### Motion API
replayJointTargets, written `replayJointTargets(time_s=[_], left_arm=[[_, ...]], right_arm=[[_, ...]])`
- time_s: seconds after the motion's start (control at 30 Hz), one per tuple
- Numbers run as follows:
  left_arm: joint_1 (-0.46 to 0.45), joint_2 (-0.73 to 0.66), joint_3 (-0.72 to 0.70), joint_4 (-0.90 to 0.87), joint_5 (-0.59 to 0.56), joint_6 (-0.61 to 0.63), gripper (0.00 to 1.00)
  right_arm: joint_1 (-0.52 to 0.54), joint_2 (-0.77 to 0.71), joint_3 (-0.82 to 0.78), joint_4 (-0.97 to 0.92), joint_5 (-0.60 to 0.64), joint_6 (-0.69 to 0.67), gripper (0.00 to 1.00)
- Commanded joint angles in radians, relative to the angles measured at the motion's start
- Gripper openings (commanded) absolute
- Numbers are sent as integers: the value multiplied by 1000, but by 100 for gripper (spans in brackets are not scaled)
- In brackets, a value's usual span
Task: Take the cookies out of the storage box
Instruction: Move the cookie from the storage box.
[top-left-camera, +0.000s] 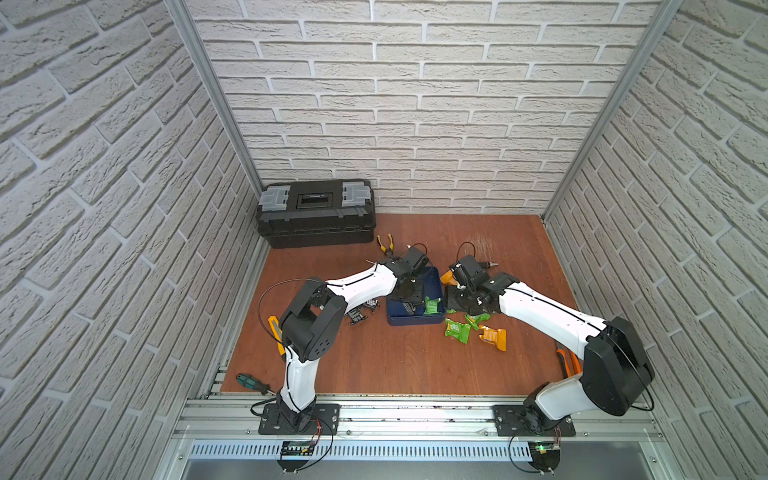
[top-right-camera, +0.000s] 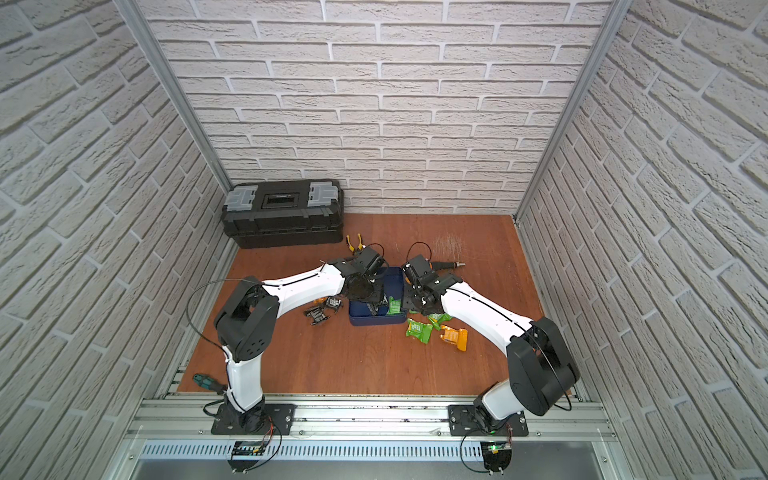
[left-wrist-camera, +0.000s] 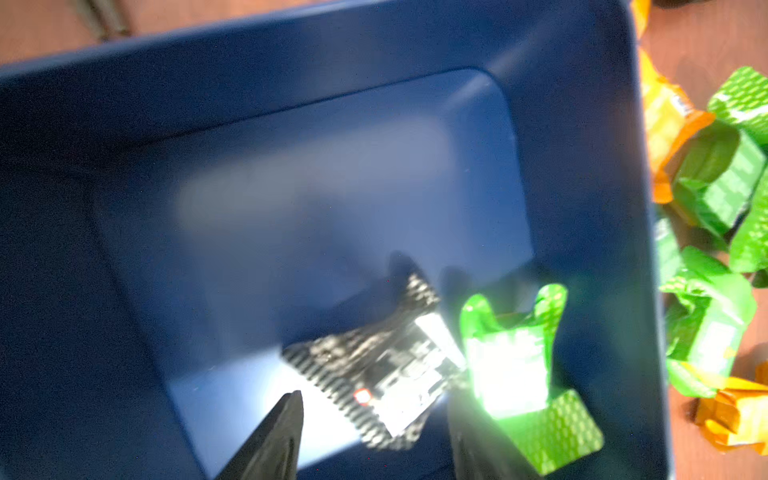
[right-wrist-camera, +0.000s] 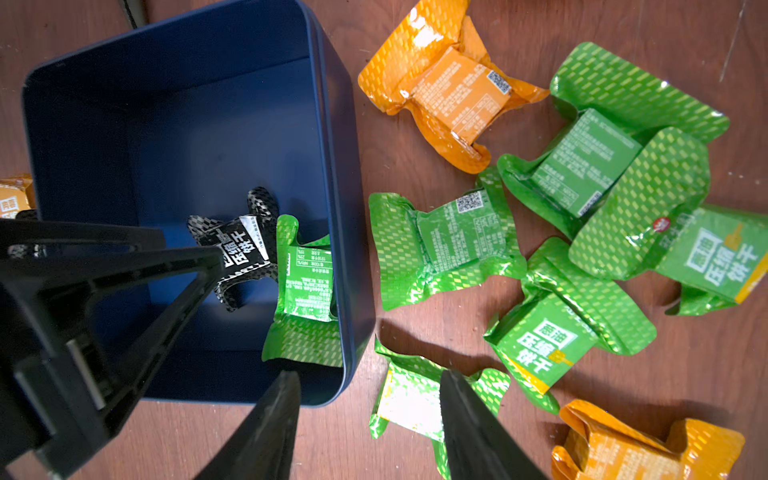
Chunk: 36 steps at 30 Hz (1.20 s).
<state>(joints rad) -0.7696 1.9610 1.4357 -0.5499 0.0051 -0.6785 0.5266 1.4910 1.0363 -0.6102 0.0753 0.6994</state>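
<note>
my left fingers (left-wrist-camera: 272, 440) stand open over the black packet (left-wrist-camera: 386, 374) at lower centre; i'd straddle it squarely, my right fingers (right-wrist-camera: 266, 428) open too

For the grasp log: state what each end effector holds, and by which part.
Nothing held: the left end effector is open above the black packet, the right end effector above a green packet.

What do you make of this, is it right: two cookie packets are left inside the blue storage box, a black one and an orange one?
Not quite. Two packets do remain in the storage box, but they are a black packet and a green packet, not an orange one. The right wrist view shows this; the orange packets lie outside the box.
</note>
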Motion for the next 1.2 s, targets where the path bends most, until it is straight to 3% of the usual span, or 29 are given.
replayJointTargets(time_s=[0.0, 0.23, 0.5, 0.93, 1.17], left_arm=[[-11, 34, 44, 5, 7, -11, 62], [-16, 99, 95, -89, -79, -12, 65], [-22, 136, 118, -108, -82, 12, 71], [3, 48, 71, -147, -279, 145, 70], [55, -26, 52, -80, -299, 154, 69]], right_arm=[[3, -35, -13, 20, 17, 12, 59], [3, -41, -18, 17, 21, 9, 59], [3, -45, -24, 20, 21, 11, 59], [4, -22, 2, 19, 11, -3, 59], [3, -17, 10, 20, -2, -7, 59]])
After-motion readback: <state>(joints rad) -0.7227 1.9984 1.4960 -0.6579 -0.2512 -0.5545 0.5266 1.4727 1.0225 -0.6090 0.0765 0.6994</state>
